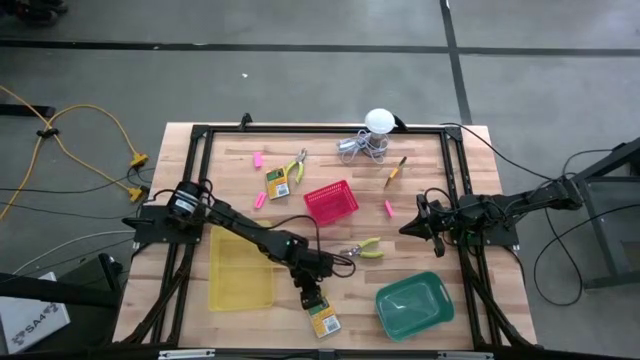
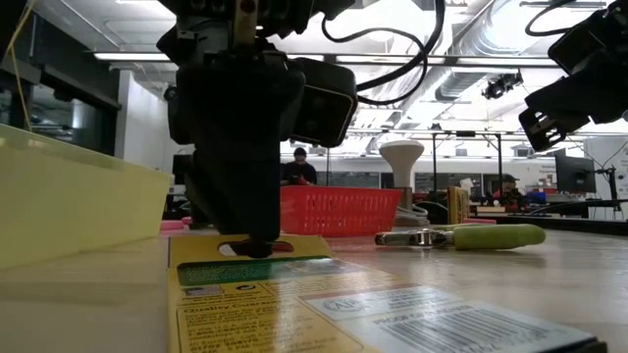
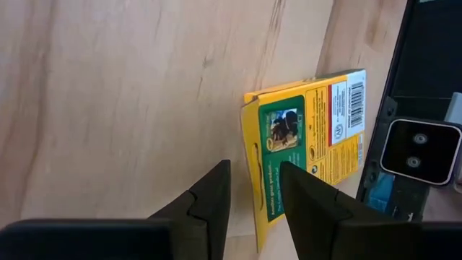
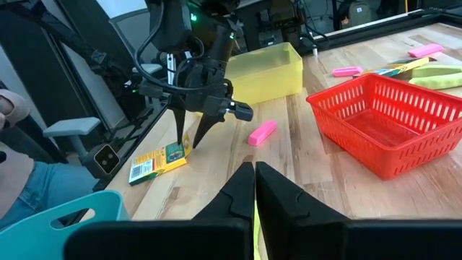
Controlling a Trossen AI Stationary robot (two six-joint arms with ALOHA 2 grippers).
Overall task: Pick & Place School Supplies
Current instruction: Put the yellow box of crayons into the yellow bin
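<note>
Pale wood-grain table (image 1: pixel 420 170), glossy printed card crayon box (image 3: pixel 310 137), red plastic mesh basket (image 4: pixel 393 130)

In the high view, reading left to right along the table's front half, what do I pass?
Yellow tray → left gripper over a crayon box → pliers → green tray → right gripper.

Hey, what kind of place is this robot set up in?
Likely a robotics lab or workshop. The wooden table sits on a bare concrete floor, exposed ceiling ducts run overhead, and a person works at benches behind the red basket.
</note>
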